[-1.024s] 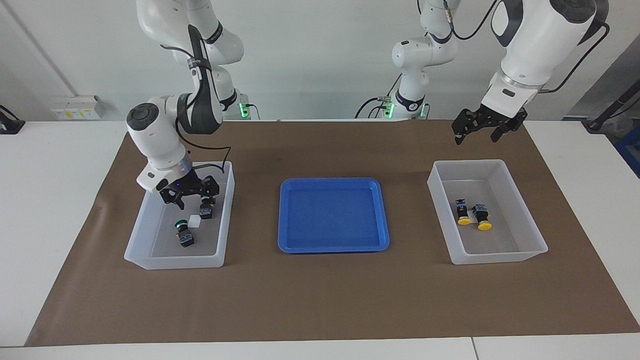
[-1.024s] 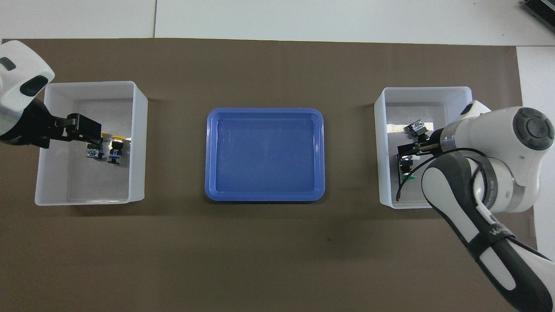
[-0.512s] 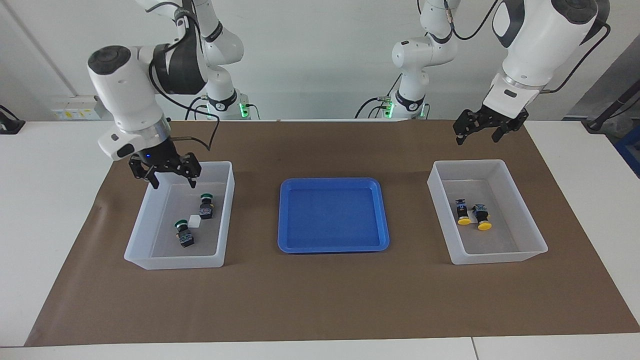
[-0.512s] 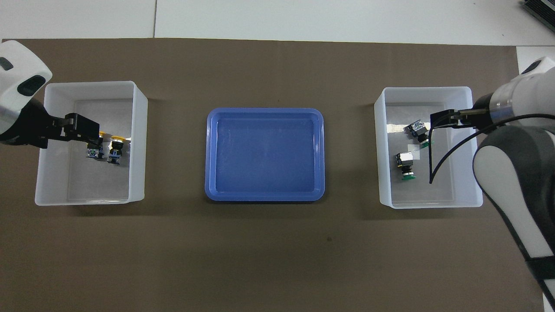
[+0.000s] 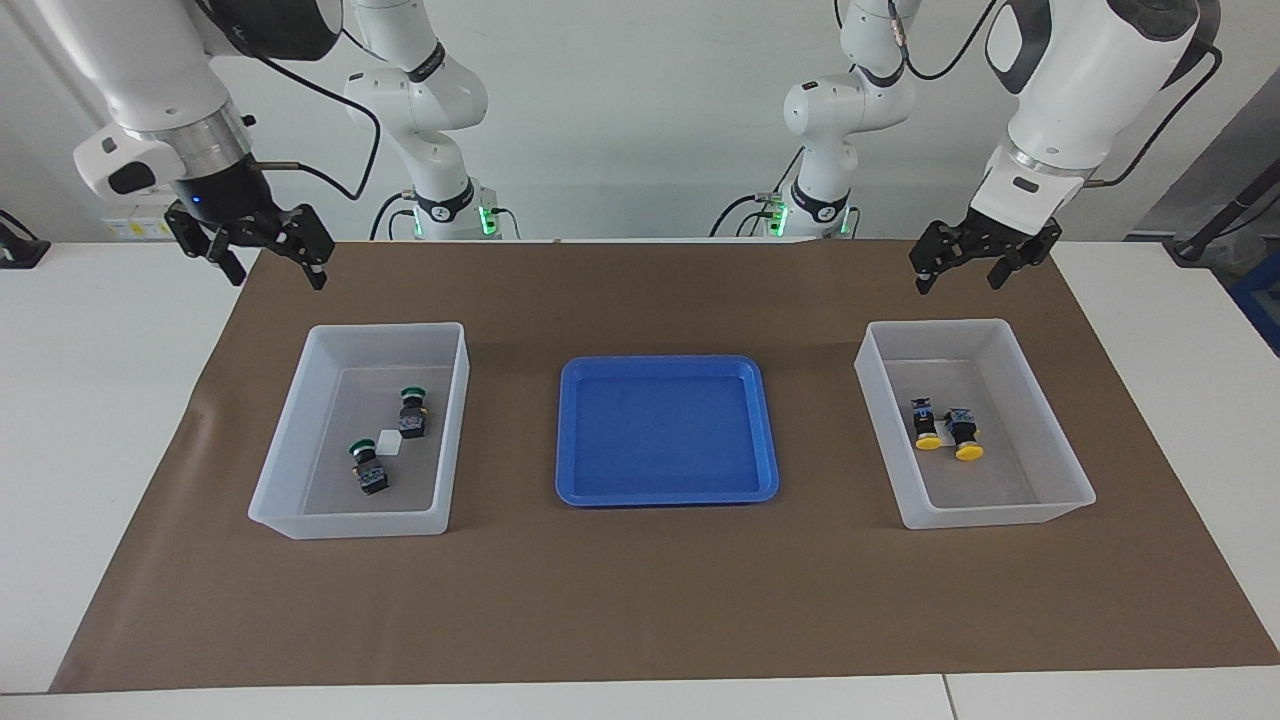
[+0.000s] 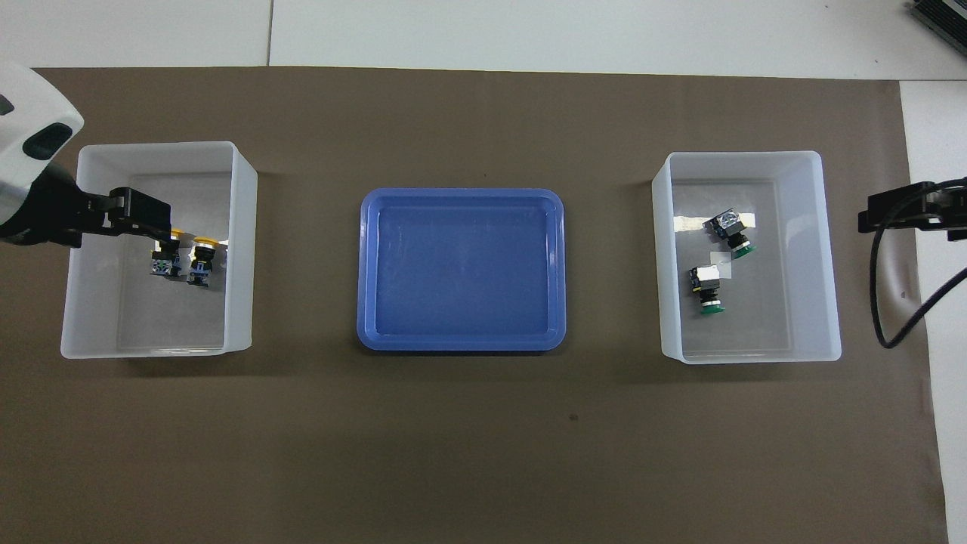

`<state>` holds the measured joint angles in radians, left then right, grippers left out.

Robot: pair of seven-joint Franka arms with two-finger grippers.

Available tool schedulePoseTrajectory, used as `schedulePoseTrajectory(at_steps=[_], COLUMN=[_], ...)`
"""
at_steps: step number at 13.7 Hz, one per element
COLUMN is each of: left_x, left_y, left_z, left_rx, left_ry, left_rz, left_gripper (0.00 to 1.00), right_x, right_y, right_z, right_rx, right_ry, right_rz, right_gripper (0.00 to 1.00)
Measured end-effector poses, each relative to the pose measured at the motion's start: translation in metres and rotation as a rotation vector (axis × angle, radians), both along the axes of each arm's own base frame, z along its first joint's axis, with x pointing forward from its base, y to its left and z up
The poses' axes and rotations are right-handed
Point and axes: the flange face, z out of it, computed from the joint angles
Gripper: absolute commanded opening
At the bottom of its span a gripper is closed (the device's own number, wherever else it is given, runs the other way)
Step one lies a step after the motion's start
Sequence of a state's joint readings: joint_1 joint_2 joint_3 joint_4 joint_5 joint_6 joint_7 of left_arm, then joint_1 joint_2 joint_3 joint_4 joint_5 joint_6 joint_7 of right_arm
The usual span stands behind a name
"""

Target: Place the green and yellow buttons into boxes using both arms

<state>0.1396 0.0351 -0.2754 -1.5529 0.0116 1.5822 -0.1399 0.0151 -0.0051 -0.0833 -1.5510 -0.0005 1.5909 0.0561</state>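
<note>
The right arm's black two-finger hand (image 5: 268,252) hangs raised with its fingers spread wide and nothing between them, over the right arm's end of the surface (image 5: 120,420). The left arm's black two-finger hand (image 5: 980,262) hangs likewise spread wide and empty, over its own bin.

As far as the pictures show, the sorting looks finished. The two green-capped push-button switches (image 5: 388,440) with black and blue blocky bodies lie on the floor of the translucent white rectangular plastic bin (image 5: 290,524) toward the right arm's end, close to a small white label, one a little nearer the robots than the other. The two yellow-capped push-button switches (image 5: 946,428) lie side by side, touching or nearly so, in the matching translucent white bin (image 5: 1000,516) toward the left arm's end. The shallow blue plastic tray (image 5: 570,420) between the bins holds nothing.

Each pair of switches lies well below and apart from the hand of its arm. What remains, I judge, is only for the arms to settle at rest.
</note>
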Motion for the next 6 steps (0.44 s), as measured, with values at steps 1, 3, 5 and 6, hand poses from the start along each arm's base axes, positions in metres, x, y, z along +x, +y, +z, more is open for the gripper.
schedulePoseTrajectory(at_steps=[1,3,5,6], left_x=[0.001,0.0017,0.0016,0.0016], left_y=[0.0021,0.0036,0.0036,0.0036], left_z=[-0.0001,-0.0006,-0.0008,-0.0011], left_rx=[-0.002,-0.003,-0.003,-0.003], left_ry=[-0.003,-0.004,-0.003,-0.002], left_rz=[0.004,0.007,0.007,0.007], left_gripper=[1.0,1.0,1.0,1.0], right_x=[-0.0024,-0.0031,-0.0033,-0.0033], right_y=[-0.0036,-0.0035,-0.0031,-0.003], right_z=[-0.001,-0.0046,-0.0069,-0.0074], right_rx=[0.001,0.002,0.002,0.002], right_ry=[0.012,0.024,0.03,0.031], right_rz=[-0.007,-0.007,-0.006,-0.006], right_gripper=[1.0,1.0,1.0,1.0])
